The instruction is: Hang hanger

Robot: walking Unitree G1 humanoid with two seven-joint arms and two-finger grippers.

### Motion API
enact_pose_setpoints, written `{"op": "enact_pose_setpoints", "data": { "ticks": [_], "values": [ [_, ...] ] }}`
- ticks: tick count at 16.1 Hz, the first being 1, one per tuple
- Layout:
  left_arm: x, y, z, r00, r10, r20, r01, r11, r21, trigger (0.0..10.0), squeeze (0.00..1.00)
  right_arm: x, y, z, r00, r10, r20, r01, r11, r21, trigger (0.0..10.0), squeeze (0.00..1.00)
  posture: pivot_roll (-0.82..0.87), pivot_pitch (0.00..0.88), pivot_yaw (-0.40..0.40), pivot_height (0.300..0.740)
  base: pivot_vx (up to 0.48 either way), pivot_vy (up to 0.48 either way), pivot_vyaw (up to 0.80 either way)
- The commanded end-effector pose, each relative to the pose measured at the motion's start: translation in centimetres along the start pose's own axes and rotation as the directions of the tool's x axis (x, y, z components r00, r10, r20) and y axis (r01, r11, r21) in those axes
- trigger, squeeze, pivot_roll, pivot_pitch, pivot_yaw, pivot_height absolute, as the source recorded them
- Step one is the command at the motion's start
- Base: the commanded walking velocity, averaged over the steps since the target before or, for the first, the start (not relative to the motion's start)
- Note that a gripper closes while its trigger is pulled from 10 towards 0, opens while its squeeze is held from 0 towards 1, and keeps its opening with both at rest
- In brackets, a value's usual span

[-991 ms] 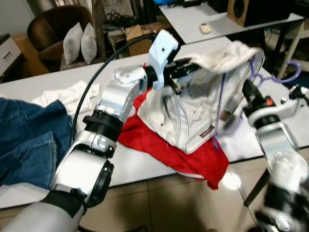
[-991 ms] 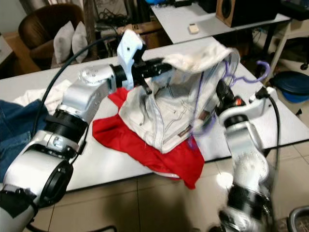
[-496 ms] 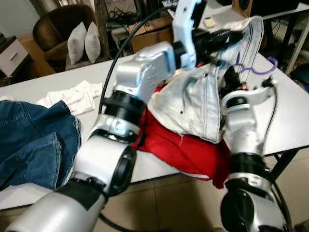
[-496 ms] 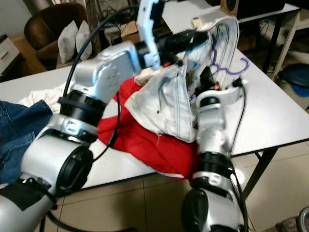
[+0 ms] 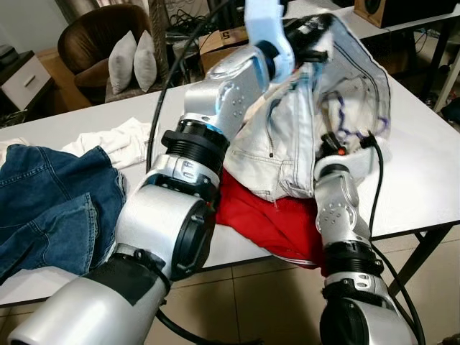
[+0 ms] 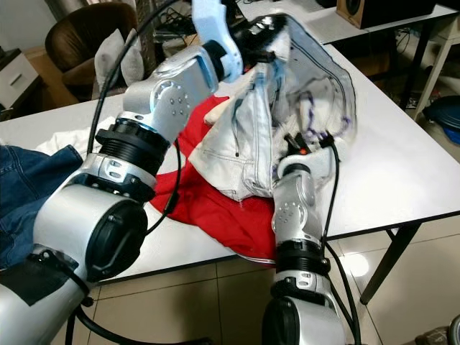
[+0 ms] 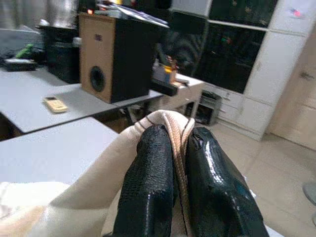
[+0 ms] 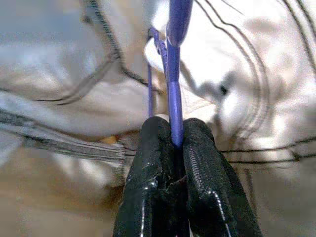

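The left gripper (image 7: pixel 178 148) pinches the raised edge of the white garment (image 5: pixel 287 147) above the table (image 5: pixel 424 169), while the right gripper (image 8: pixel 174 143) inside it clamps the purple hanger (image 8: pixel 174 84)

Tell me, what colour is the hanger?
Purple. The hanger shows best in the right wrist view, pinched in the right gripper.

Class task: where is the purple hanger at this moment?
The purple hanger is pinched in the right gripper, inside the white garment that the left gripper lifts above the table.
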State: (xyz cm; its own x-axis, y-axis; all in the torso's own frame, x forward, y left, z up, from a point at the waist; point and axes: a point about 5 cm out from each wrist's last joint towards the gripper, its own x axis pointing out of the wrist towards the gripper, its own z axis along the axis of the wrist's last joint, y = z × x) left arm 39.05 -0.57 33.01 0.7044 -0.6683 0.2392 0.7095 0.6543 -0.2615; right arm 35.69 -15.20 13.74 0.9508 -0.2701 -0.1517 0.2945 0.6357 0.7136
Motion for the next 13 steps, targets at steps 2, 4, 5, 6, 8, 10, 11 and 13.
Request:
{"op": "enact_pose_setpoints", "data": {
  "ticks": [2,4,5,6,8,10,11,13],
  "values": [
    [0.0,0.6,3.0,0.993,0.055,0.103,-0.061,0.997,0.051,0.0,0.00,-2.0,-1.4,-4.7,0.977,-0.133,-0.166,0.136,0.991,0.009,10.0,0.00,-0.11,0.000,0.252,0.740,0.000,0.000,0.00],
    [0.0,1.8,3.5,0.979,0.163,0.120,-0.177,0.977,0.118,0.0,0.00,-3.1,-2.7,-4.3,0.970,-0.182,-0.160,0.180,0.983,-0.032,10.0,0.00,-0.13,0.000,0.263,0.740,0.000,0.000,0.00],
    [-0.2,2.3,3.4,0.973,0.199,0.114,-0.214,0.967,0.139,0.0,0.00,-3.3,-2.4,-3.8,0.975,-0.163,-0.150,0.158,0.986,-0.046,10.0,0.00,-0.13,0.000,0.267,0.740,0.000,0.000,0.00],
    [-0.4,3.0,3.0,0.964,0.242,0.106,-0.258,0.949,0.182,0.0,0.00,-3.6,-1.9,-3.0,0.980,-0.141,-0.139,0.135,0.990,-0.050,10.0,0.00,-0.14,0.000,0.270,0.740,0.000,0.000,0.00],
    [-0.7,4.0,1.9,0.954,0.289,0.076,-0.299,0.920,0.253,0.0,0.00,-4.1,-0.9,-1.4,0.987,-0.098,-0.127,0.094,0.995,-0.038,10.0,0.00,-0.15,0.000,0.281,0.740,0.000,0.000,0.00],
    [-1.4,5.2,0.2,0.939,0.342,0.029,-0.333,0.885,0.325,0.0,0.00,-4.9,0.7,0.5,0.993,-0.017,-0.118,0.014,1.000,-0.027,10.0,0.00,-0.16,0.000,0.286,0.740,0.000,0.000,0.00],
    [-1.7,5.6,-0.5,0.932,0.362,0.010,-0.342,0.871,0.352,0.0,0.00,-5.2,1.2,1.2,0.994,0.006,-0.113,-0.008,1.000,-0.019,10.0,0.00,-0.17,0.000,0.287,0.740,0.000,0.000,0.00],
    [-3.1,7.5,-3.2,0.892,0.449,-0.061,-0.377,0.810,0.449,0.0,0.00,-6.8,3.8,3.9,0.986,0.132,-0.103,-0.129,0.991,0.038,10.0,0.00,-0.18,0.000,0.291,0.740,0.000,0.000,0.00]
  ]
}}
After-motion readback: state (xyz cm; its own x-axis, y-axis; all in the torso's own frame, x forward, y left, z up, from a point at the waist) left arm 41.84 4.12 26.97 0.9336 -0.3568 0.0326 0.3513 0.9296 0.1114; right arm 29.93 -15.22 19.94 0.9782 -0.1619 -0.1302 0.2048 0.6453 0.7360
